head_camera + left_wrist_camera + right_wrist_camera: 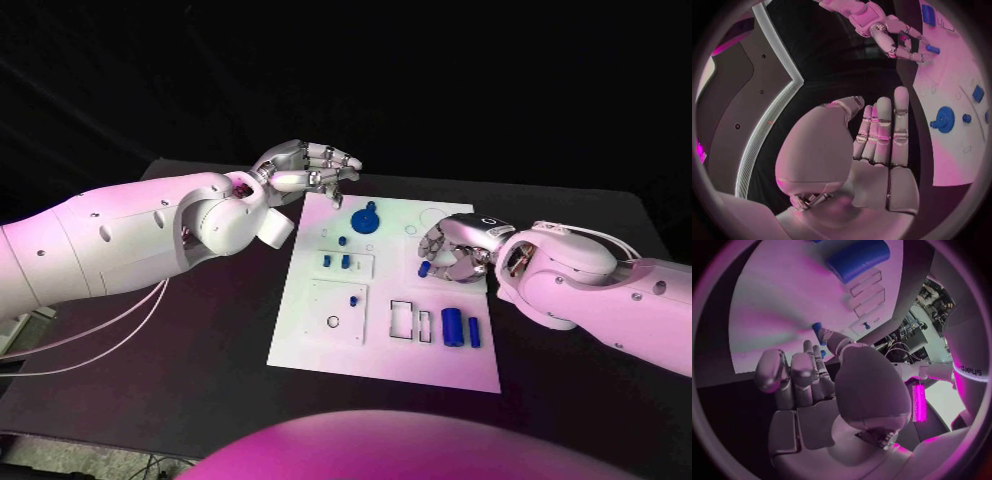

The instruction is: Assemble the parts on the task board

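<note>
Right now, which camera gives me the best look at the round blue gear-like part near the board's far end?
The left wrist view: the round blue part sits unobstructed and large on the task board. The head view shows it smaller, just nearer the camera than the left hand. In the right wrist view I cannot pick it out.

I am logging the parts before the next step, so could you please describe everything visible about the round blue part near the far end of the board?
The round blue part is a flat disc, plastic by its look, with a raised hub at its middle and a small knob jutting from its rim. It lies flat on the white task board near its far end. Nothing touches it; the left hand hovers beyond it, apart from it.
</note>
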Available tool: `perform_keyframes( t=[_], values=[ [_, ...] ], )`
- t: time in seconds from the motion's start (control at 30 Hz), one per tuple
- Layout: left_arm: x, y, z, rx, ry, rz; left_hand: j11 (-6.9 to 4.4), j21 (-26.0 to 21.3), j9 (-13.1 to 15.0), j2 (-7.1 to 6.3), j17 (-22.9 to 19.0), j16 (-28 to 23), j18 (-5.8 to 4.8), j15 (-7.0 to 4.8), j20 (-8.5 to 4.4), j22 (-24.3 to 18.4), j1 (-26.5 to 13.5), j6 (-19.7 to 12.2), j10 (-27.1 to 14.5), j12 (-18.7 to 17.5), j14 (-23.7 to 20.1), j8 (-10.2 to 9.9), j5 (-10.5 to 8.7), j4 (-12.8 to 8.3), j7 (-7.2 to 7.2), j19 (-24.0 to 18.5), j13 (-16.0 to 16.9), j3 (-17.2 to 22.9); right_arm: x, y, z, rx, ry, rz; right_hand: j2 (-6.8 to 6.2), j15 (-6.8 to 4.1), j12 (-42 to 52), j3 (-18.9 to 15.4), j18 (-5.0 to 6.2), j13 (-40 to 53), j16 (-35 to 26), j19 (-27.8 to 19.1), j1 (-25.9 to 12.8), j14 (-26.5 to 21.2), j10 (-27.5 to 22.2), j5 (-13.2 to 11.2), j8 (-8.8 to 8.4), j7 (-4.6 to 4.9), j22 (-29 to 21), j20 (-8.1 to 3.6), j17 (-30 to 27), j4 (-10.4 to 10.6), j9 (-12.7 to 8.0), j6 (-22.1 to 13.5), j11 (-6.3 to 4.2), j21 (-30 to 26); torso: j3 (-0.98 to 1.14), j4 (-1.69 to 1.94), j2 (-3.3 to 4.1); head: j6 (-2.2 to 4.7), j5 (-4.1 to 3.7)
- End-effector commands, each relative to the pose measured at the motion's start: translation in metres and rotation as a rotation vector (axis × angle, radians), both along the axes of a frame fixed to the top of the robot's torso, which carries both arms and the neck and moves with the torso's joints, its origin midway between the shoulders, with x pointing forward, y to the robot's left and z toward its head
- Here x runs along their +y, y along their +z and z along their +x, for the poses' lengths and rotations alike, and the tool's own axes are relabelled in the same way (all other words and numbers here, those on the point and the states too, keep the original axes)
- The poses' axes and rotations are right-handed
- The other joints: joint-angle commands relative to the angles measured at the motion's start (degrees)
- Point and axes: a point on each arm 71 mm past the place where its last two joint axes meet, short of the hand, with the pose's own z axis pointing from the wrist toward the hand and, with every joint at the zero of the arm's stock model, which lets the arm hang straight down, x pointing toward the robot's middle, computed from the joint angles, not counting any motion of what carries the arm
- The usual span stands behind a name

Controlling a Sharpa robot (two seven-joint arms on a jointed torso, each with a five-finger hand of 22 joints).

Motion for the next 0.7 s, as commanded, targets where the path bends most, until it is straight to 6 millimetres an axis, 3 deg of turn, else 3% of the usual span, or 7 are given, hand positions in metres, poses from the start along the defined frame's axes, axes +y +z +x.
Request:
perform_keyframes(
  t=[0.03,0.2,0.7],
  values=[
    [-0.0023,0.0005,-0.0009,0.001,-0.022,-0.012,0.06,0.3,0.1,0.18,0.1,-0.3,0.8,0.46,0.31,0.0,-0.5,-0.5,-0.5,-0.3,-0.1,0.2,-0.31,0.0,0.05,-0.2,-0.1,0.2,0.0017,-0.0024,-0.0007,0.005,0.011,-0.017,-0.4,-0.34,0.4,2.0,-0.41,-0.4,0.8,0.8,-0.6,0.6,1.5,-0.3,0.45,-0.32,0.8,-0.1,0.6,0.3,0.0,1.4,-0.26,0.8,0.01,-0.05,0.0,0.0,0.07],
    [-0.0023,0.0005,-0.0008,0.001,-0.022,-0.012,0.06,0.3,0.1,0.18,0.1,-0.3,0.8,0.46,0.31,0.0,-0.5,-0.5,-0.5,-0.3,-0.1,0.2,-0.31,0.0,0.05,-0.2,-0.1,0.2,0.0041,-0.0041,-0.0017,0.007,0.018,-0.009,-0.63,-0.67,0.3,4.1,-0.59,-0.6,1.4,1.3,-1.2,0.7,3.3,-0.5,0.92,-0.7,1.7,-0.38,1.2,0.7,0.2,2.9,-0.64,1.5,0.01,-0.12,-0.03,0.0,0.1],
    [-0.0019,0.0003,-0.0006,0.002,-0.022,-0.011,0.06,0.3,0.1,0.18,0.1,-0.3,0.8,0.46,0.31,0.0,-0.5,-0.5,-0.5,-0.3,-0.1,0.2,-0.31,0.0,0.05,-0.2,-0.1,0.2,0.0075,-0.0066,-0.0034,0.013,0.025,0.001,-0.81,-0.77,0.2,4.6,-0.68,-0.7,1.8,1.5,-1.5,0.8,3.9,-0.6,1.11,-0.83,2.1,-0.49,1.5,0.8,0.3,3.3,-0.78,1.9,0.02,-0.1,-0.02,0.0,0.02]
  ],
)
